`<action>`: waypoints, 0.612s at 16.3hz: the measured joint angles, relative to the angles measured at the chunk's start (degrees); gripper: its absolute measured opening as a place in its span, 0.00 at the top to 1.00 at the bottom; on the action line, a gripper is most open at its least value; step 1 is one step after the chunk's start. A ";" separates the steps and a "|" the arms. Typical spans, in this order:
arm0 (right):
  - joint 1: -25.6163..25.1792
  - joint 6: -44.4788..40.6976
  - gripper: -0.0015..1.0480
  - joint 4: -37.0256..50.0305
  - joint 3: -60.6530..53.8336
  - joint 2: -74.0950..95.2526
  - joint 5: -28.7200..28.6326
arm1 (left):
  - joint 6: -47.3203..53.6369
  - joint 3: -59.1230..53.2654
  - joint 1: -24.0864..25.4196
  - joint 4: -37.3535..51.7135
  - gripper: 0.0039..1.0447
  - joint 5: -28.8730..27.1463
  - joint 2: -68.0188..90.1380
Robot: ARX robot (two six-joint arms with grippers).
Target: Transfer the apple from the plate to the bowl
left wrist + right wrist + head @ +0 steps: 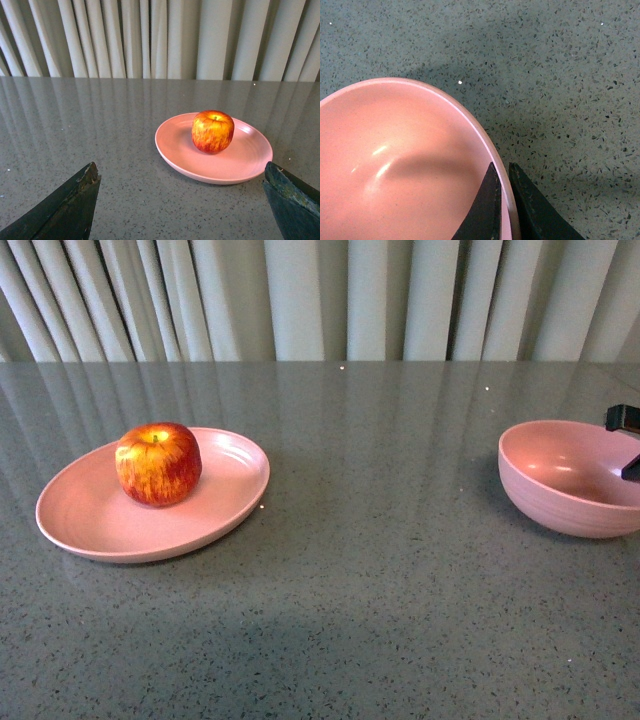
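Apple (212, 131) on plate (175, 146) ahead of L gripper (181, 169) (R gripper (502, 166) pinches bowl (395, 130) rim).

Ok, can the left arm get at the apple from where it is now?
Probably yes: the left gripper stands wide open facing the apple, which sits alone on the plate, with only bare table between them.
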 joint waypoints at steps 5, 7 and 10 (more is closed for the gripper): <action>0.92 1.57 0.97 -1.84 0.55 -4.17 -2.01 | 0.00 0.00 0.00 0.02 0.06 0.00 0.00; 3.93 1.79 0.97 -2.49 2.16 -7.32 -2.12 | 0.00 0.00 0.00 0.02 0.06 0.00 0.00; 11.69 1.79 0.97 -3.82 4.74 -7.89 -0.50 | 0.00 0.00 0.00 0.02 0.06 0.00 0.00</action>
